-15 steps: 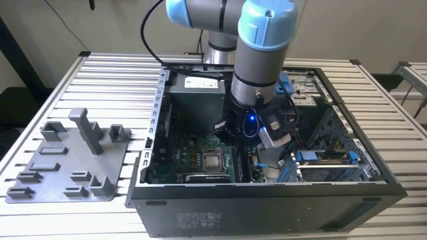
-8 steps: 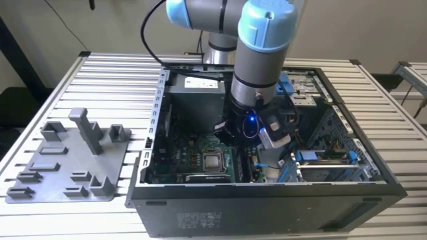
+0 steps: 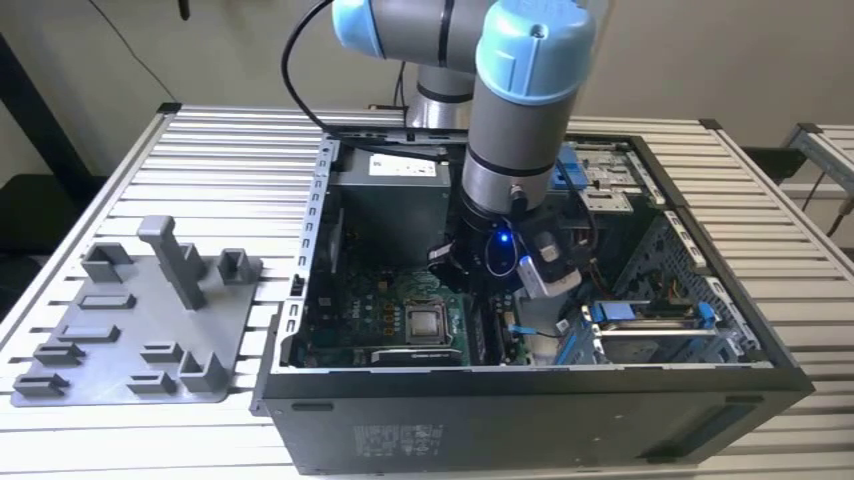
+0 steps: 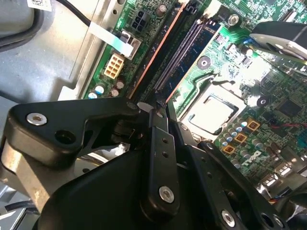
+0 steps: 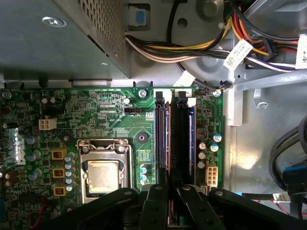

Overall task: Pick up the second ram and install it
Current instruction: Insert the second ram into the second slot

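Inside the case (image 3: 534, 400), the tool (image 5: 169, 203) has its fingers (image 5: 154, 211) drawn narrow on the ram (image 5: 179, 139), which stands in its motherboard (image 5: 96, 115) slot.

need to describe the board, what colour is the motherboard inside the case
Green, clearest in the first wrist view: motherboard beneath the gripper.

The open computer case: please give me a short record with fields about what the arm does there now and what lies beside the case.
setting: open computer case lying on a slatted table
gripper: gripper lowered inside the case, above the memory slots
second ram: long dark stick standing in a slot
processor socket: beside the slots
holder tray: grey, on the exterior view's left of the case
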`<control>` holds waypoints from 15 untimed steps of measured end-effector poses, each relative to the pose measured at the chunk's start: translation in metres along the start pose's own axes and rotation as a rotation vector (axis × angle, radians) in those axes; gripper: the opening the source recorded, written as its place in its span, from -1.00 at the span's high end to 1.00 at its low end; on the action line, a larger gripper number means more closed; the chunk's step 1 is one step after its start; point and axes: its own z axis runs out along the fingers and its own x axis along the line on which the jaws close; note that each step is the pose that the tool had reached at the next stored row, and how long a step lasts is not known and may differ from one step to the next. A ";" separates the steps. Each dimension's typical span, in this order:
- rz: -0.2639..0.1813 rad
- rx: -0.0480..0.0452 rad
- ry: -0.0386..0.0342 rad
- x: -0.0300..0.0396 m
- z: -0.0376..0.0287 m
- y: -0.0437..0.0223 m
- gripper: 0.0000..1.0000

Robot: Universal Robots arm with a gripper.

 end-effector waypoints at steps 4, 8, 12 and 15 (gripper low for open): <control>-0.012 0.0018 0.0008 -0.0005 0.0000 0.0000 0.73; -0.019 0.0017 0.0009 -0.0005 0.0002 0.0000 0.73; -0.022 0.0010 0.0009 -0.0005 0.0011 0.0003 0.73; -0.024 -0.0017 0.0008 -0.0004 0.0019 0.0003 0.73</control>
